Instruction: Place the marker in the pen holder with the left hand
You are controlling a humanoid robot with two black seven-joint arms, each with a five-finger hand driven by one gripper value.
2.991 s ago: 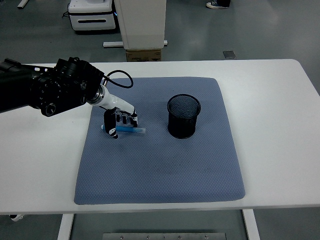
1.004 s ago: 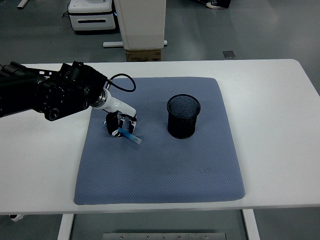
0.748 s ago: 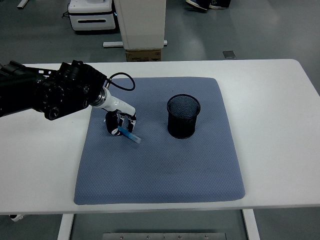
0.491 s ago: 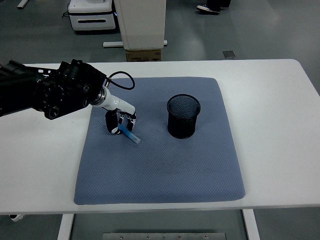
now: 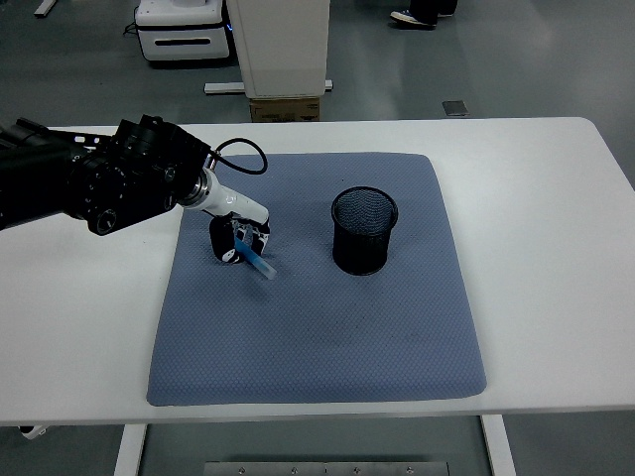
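My left hand reaches in from the left edge over the blue-grey mat. Its fingers are curled around a light blue marker, whose free end points down and to the right, just above the mat. The black mesh pen holder stands upright on the mat, well to the right of the hand, and nothing shows inside it. The right arm does not appear in the head view.
The mat lies on a white table. Beyond the table's far edge stand a white cabinet and a cardboard box on the floor. A person's shoes show at the top.
Three seconds ago the marker lay flat on the mat under the fingers. The hand has since closed on it, tilted it end-down and lifted it slightly up and back.
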